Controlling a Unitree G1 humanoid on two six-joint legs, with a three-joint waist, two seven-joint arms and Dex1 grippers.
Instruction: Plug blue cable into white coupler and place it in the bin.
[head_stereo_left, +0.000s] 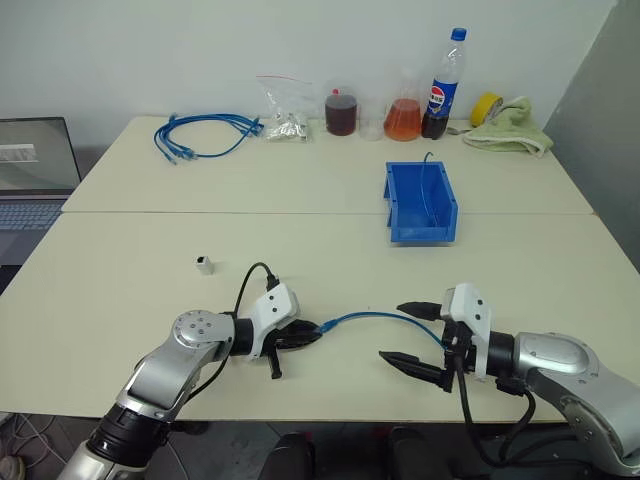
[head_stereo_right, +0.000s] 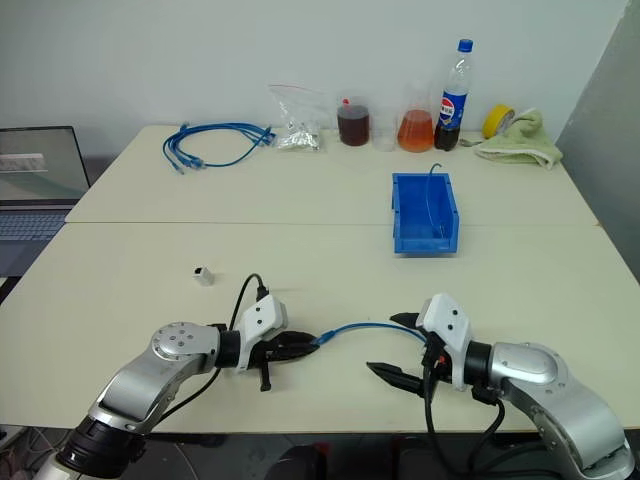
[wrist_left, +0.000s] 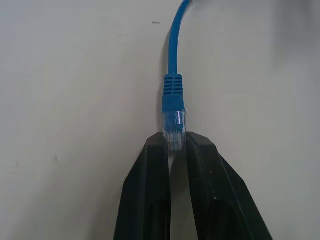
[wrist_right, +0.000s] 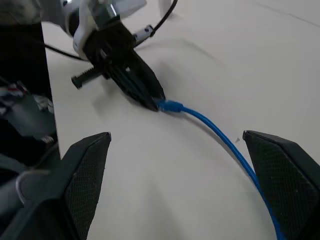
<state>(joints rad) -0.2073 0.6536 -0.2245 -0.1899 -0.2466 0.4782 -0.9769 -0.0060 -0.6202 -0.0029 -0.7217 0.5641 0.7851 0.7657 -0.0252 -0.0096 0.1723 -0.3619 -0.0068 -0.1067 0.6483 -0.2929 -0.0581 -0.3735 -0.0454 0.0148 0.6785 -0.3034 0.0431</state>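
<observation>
Blue cable (head_stereo_left: 372, 318): thin, light, likely limp; lying on the desk (head_stereo_left: 300, 250). Left gripper (wrist_left: 175, 146) fingers are clamping its clear plug (rigid, the sensible hold) at their tips. Right gripper (head_stereo_left: 412, 334) fingers are standing wide apart, the cable running between them, untouched.

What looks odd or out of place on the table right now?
Nothing is spilled or damaged. The left tool pinches the blue cable by its plug, while the white coupler sits apart, untouched. The bin is upright.
</observation>
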